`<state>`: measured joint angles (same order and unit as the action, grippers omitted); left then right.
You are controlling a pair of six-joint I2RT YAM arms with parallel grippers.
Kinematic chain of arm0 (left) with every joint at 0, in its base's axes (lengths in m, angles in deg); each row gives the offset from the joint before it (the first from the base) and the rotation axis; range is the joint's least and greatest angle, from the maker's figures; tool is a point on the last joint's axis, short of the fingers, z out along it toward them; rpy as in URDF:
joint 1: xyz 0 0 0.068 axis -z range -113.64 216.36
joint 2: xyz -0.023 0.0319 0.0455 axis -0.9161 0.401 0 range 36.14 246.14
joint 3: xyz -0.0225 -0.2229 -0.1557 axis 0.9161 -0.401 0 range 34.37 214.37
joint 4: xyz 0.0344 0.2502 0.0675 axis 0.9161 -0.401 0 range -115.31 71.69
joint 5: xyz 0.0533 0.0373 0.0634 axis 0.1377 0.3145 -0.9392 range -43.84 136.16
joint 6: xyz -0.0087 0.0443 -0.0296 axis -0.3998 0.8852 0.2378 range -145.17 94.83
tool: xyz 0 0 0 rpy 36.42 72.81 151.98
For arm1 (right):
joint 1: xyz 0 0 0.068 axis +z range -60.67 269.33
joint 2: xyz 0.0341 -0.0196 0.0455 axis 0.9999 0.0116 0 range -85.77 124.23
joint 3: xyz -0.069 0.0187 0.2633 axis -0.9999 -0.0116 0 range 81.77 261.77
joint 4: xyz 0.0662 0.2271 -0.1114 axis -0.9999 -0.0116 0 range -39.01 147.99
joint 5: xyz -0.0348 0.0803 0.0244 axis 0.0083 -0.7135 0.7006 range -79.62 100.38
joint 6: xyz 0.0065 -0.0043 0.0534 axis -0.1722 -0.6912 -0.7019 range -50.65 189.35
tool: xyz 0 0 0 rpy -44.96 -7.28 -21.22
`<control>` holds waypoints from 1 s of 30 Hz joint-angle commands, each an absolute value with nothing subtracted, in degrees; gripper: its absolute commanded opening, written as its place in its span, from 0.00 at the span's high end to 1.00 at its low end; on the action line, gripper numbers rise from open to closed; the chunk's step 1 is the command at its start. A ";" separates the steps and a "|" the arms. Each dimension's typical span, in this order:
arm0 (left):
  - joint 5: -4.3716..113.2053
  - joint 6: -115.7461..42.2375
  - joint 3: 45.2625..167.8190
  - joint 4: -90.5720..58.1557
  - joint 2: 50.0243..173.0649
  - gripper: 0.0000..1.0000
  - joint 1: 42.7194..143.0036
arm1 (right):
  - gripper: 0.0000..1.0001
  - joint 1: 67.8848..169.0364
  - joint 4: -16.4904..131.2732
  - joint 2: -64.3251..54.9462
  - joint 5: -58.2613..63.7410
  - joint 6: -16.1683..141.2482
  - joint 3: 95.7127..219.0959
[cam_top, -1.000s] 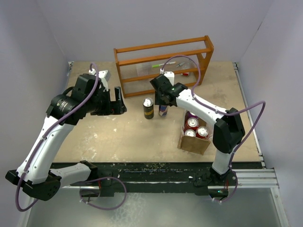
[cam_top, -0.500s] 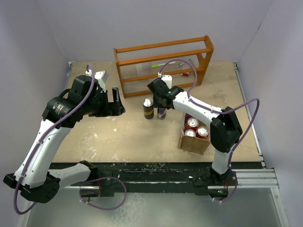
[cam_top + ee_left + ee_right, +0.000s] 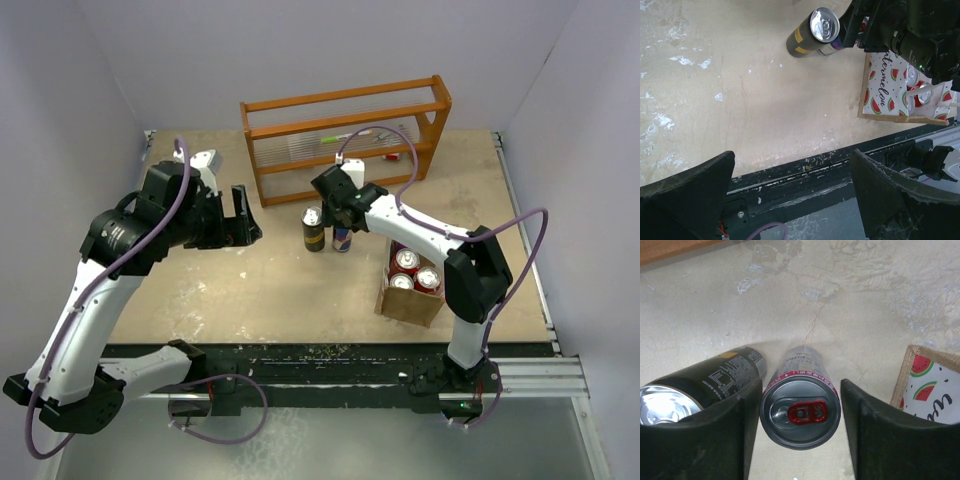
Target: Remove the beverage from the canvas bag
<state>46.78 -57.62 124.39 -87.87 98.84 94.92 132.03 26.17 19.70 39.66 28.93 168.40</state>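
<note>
Extending toward 11 o'clock, the white right arm (image 3: 425, 228) holds the right gripper (image 3: 799, 385) jaws apart, flanking an upright silver aluminium can with red tab (image 3: 800, 412). The tan-brown canvas bag (image 3: 408, 303) stands at the can's 4 o'clock. Left gripper (image 3: 243, 215) gapes, empty.

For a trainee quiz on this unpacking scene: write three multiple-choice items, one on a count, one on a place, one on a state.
1. How many cans stand on the table outside the canvas bag? A one; B two; C four.
2. Where is the red-tabbed can? A in the bag; B tipped over at the table's edge; C upright inside the right pincer, beside the dark can.
3. The left pincer is: A open and empty; B shut on a can; C holding the bag's handle.
Answers: B, the dark can and the red-tabbed can; C, fingers flank it in the right wrist view; A, its fingers stand wide apart, nothing between.
</note>
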 commanded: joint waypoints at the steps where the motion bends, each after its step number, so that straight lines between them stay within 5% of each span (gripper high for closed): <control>1: 47.08 -59.03 125.98 -87.78 96.82 0.01 94.66 | 0.29 132.27 23.83 17.33 41.70 28.05 169.48; 4: 47.41 -59.27 125.92 -88.16 96.17 0.01 94.66 | 0.20 132.24 21.50 17.52 41.94 27.81 171.76; 14: 50.12 -59.72 123.37 -86.93 93.47 0.01 94.66 | 0.19 132.29 16.13 6.04 41.27 31.78 177.96; 23: 54.16 -60.47 119.61 -82.48 93.42 0.01 94.66 | 0.20 132.31 14.08 -15.44 31.72 32.23 165.06; 30: 57.14 -60.90 117.13 -79.51 94.76 0.01 94.68 | 0.23 132.20 6.54 -28.76 36.27 28.04 156.87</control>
<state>54.23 -60.03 117.92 -84.24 94.09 94.92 132.05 12.67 -25.19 33.49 30.68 159.40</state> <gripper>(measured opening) 0.990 0.781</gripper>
